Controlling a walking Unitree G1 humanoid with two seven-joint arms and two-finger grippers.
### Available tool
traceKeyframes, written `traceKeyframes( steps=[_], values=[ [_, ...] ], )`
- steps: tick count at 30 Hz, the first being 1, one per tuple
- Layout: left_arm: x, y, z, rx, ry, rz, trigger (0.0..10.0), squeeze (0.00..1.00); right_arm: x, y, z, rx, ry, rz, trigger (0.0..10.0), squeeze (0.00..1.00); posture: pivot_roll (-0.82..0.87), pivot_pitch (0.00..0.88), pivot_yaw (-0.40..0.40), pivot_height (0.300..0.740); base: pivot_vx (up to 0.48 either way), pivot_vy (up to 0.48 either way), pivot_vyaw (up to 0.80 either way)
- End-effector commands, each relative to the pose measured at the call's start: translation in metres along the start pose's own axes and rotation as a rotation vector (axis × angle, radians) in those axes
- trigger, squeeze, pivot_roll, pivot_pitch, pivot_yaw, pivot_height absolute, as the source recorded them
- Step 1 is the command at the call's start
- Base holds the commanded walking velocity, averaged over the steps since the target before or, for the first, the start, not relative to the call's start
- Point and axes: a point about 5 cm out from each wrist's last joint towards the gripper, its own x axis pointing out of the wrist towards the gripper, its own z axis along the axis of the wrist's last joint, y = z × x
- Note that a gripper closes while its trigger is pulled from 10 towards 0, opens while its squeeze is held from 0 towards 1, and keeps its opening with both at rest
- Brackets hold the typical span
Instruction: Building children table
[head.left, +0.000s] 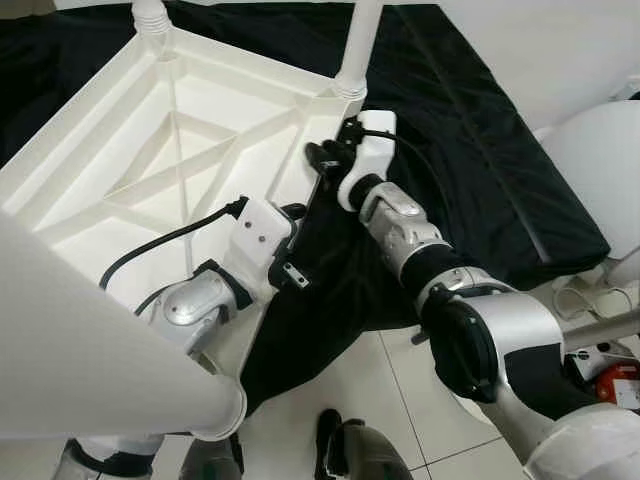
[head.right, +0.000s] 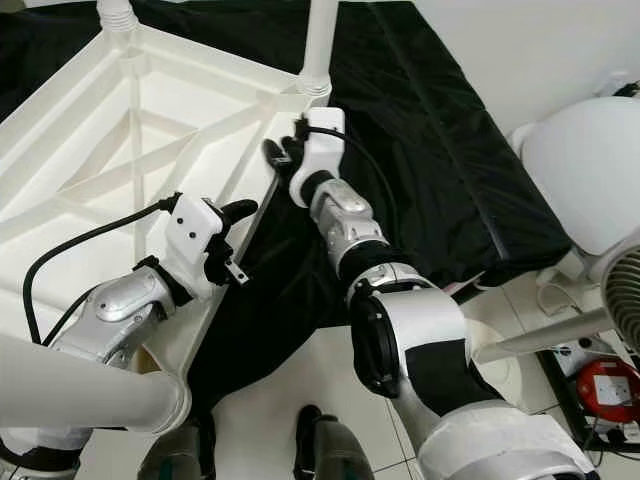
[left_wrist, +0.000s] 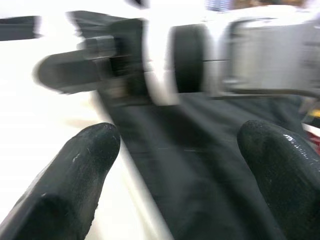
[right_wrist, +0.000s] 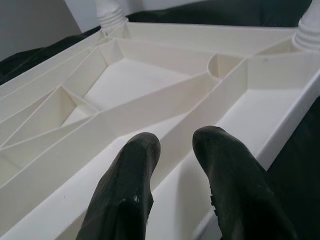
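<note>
While both grippers meet the upturned table (head.left: 130, 170), its ribbed underside faces up.
Right gripper (right_wrist: 175, 150), fingers slightly parted, sits over the rim; left gripper (left_wrist: 177, 145) gapes beside it, above black cloth (head.left: 480, 150).

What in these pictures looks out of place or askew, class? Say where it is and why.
The white table lies upside down on the black cloth, ribbed underside up and legs pointing upward. That fits assembly. The left gripper and right gripper sit at its right rim. Nothing looks damaged or spilled.

Bright, even indoor light; white plastic glares. Left wrist view badly motion-blurred, prob. overexposed; head views sharp w/ soft shadows.
</note>
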Motion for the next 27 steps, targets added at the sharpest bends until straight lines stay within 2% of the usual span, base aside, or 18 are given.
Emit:
traceKeyframes(
  steps=[1, 2, 3, 10, 15, 18, 20, 21, 24, 27],
  values=[
    [-0.002, 0.014, -0.004, -0.006, 0.025, 0.239, 10.0, 0.0, -0.003, -0.008, 0.001, -0.032, -0.015, -0.033, 10.0, 0.0, 0.2, 0.299, -0.083, 0.74, 0.0, 0.0, 0.0],
    [-0.001, 0.018, -0.003, -0.009, 0.025, 0.256, 10.0, 0.0, -0.005, -0.013, 0.003, -0.06, -0.03, -0.063, 10.0, 0.0, 0.2, 0.296, -0.083, 0.74, 0.0, 0.0, 0.0],
    [-0.004, 0.026, -0.004, -0.007, 0.033, 0.284, 10.0, 0.0, -0.012, -0.027, 0.005, -0.118, -0.059, -0.128, 10.0, 0.0, 0.2, 0.296, -0.083, 0.74, 0.0, 0.0, 0.0],
    [-0.013, 0.039, -0.006, -0.025, 0.036, 0.303, 10.0, 0.0, -0.028, -0.047, 0.002, -0.147, -0.1, -0.169, 10.0, 0.0, 0.17, 0.275, -0.087, 0.74, 0.0, 0.0, 0.0],
    [-0.036, 0.066, -0.007, 0.017, 0.059, 0.324, 10.0, 0.0, -0.07, -0.07, -0.007, -0.22, -0.196, -0.147, 10.0, 0.0, 0.15, 0.255, -0.084, 0.74, 0.0, 0.0, 0.0],
    [-0.039, 0.071, -0.006, 0.027, 0.061, 0.331, 10.0, 0.0, -0.078, -0.072, -0.007, -0.23, -0.208, -0.15, 10.0, 0.0, 0.15, 0.255, -0.084, 0.74, 0.0, 0.0, 0.0],
    [-0.047, 0.08, -0.006, 0.013, 0.075, 0.351, 10.0, 0.0, -0.097, -0.08, -0.008, -0.254, -0.213, -0.168, 10.0, 0.0, 0.13, 0.25, -0.084, 0.74, 0.0, 0.0, 0.0],
    [-0.047, 0.08, -0.006, 0.013, 0.075, 0.351, 10.0, 0.0, -0.097, -0.08, -0.008, -0.254, -0.213, -0.168, 10.0, 0.0, 0.13, 0.25, -0.084, 0.74, 0.0, 0.0, 0.0],
    [-0.056, 0.089, -0.006, 0.007, 0.089, 0.384, 10.0, 0.0, -0.121, -0.087, -0.005, -0.286, -0.222, -0.236, 10.0, 0.0, 0.11, 0.244, -0.078, 0.74, 0.0, 0.0, 0.0],
    [-0.057, 0.09, -0.005, -0.002, 0.083, 0.387, 10.0, 0.0, -0.125, -0.088, -0.004, -0.289, -0.225, -0.26, 10.0, 0.0, 0.11, 0.243, -0.076, 0.74, 0.0, 0.0, 0.0]
  ],
)
